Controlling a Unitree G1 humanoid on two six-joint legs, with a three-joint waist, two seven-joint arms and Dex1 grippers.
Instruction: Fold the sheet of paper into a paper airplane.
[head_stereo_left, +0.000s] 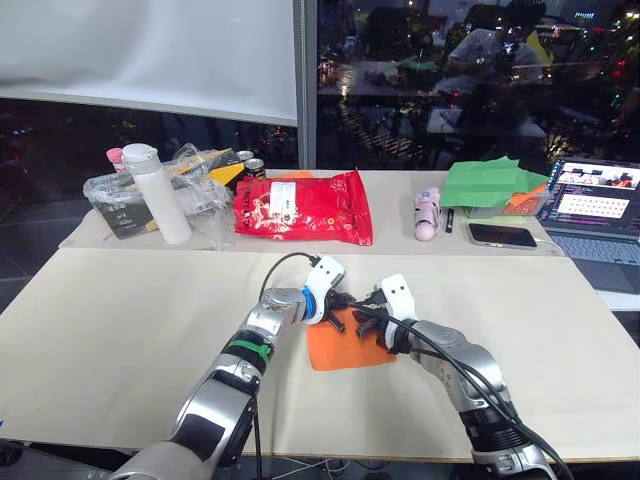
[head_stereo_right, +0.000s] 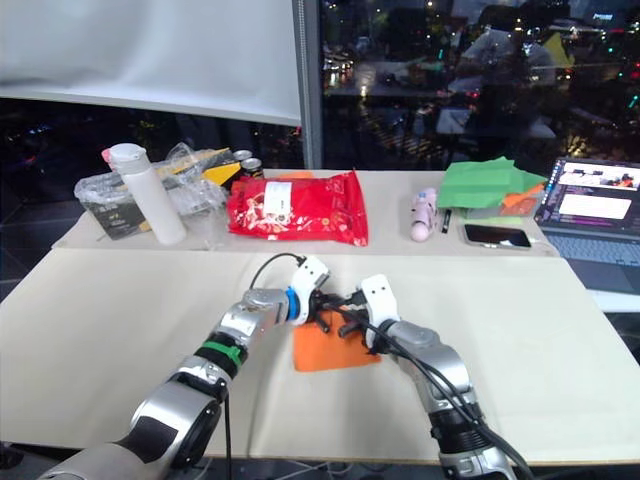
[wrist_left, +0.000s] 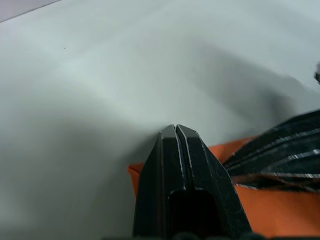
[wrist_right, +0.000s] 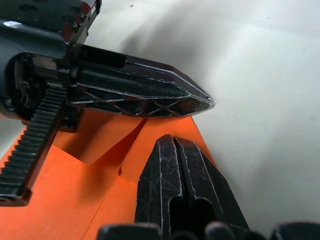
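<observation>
**Both grippers pressing a fold at the paper's far edge**

The sheet of paper (head_stereo_left: 345, 350) is lying flat on the pale tabletop (head_stereo_left: 120, 330), near the front middle. The left gripper (wrist_left: 176, 131) and right gripper (wrist_right: 172, 142) are meeting at its far edge, each with fingers together, apparently pressing down rather than pinching, though contact is hard to confirm. The thin, matte orange sheet is showing folded flaps meeting at a seam, probably being held for creasing.
</observation>
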